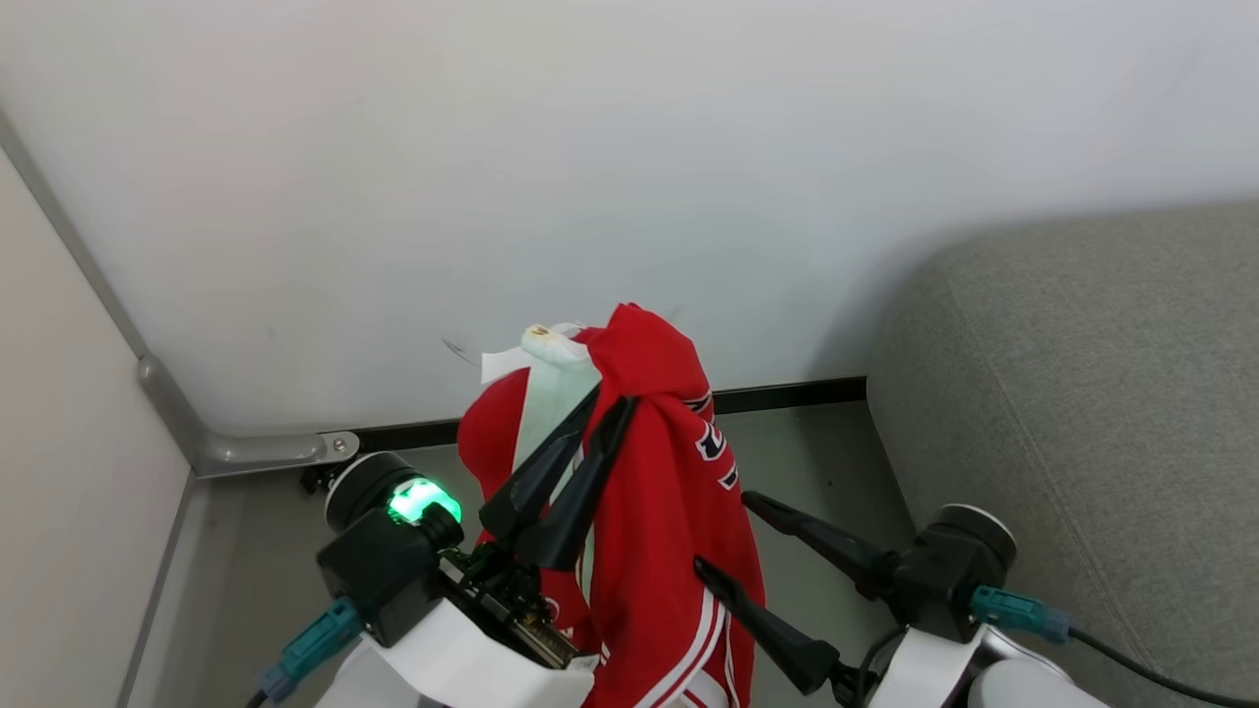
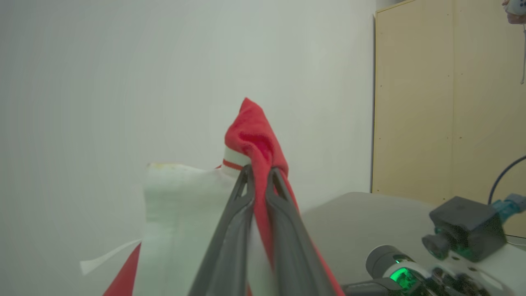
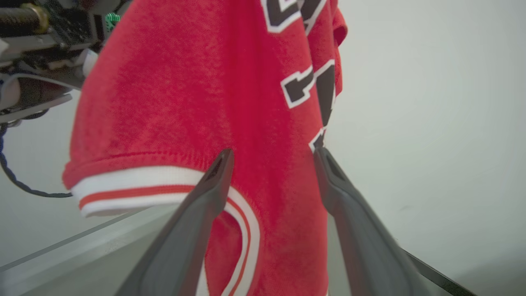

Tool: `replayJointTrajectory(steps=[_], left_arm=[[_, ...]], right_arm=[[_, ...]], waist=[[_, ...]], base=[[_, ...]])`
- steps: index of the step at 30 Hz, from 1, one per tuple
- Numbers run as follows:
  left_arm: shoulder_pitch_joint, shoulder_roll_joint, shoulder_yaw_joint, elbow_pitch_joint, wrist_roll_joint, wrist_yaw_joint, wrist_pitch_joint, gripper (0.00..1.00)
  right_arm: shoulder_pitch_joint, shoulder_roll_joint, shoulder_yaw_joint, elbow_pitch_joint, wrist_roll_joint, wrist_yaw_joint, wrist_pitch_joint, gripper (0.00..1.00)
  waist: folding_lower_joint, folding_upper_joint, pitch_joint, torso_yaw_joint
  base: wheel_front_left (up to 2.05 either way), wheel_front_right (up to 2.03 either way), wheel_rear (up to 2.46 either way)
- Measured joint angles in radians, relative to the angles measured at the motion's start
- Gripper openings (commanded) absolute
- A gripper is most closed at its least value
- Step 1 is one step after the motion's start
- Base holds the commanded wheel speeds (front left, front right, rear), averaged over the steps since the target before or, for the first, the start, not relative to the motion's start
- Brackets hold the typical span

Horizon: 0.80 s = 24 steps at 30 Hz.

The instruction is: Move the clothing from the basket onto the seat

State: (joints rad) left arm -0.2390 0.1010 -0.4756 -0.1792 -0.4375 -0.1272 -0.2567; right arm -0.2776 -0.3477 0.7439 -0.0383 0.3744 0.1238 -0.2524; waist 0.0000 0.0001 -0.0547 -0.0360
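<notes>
Pale wall [image 1: 590, 147] and grey floor [image 1: 816, 462] lie behind, the seat [image 1: 1082, 393] off to the right. Left claw [image 1: 612, 397] is clamped on a top fold of the jersey [image 1: 659, 531], which hangs in the air, short of the seat. Right claw [image 1: 723, 531] gapes beside it, holding nothing. On the swing across, that thin pinch may slip, or the hanging jersey may snag on the open right claw.

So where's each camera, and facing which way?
Head: high up, looking down at the jersey, seat, left gripper and right gripper.
Left wrist: looks along the left gripper, shut on the jersey, toward the wall.
Right wrist: looks along the right gripper, open, at the jersey.
All three share the jersey.
</notes>
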Motion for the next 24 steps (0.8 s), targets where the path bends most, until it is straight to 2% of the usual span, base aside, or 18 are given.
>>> replayJointTrajectory(steps=[15, 24], left_arm=[[-0.037, 0.032, -0.141, -0.03, -0.02, 0.0, 0.0, 0.0], [-0.044, 0.039, -0.182, -0.029, -0.027, 0.0, 0.0, 0.0]], right_arm=[[-0.063, -0.003, 0.144, 0.083, 0.001, 0.0, 0.0, 1.0], [-0.111, 0.049, 0.184, 0.113, -0.007, 0.0, 0.0, 1.0]], waist=[[0.0, 0.0, 0.008, 0.02], [0.0, 0.0, 0.008, 0.021]], base=[[0.0, 0.0, 0.0], [0.0, 0.0, 0.0]])
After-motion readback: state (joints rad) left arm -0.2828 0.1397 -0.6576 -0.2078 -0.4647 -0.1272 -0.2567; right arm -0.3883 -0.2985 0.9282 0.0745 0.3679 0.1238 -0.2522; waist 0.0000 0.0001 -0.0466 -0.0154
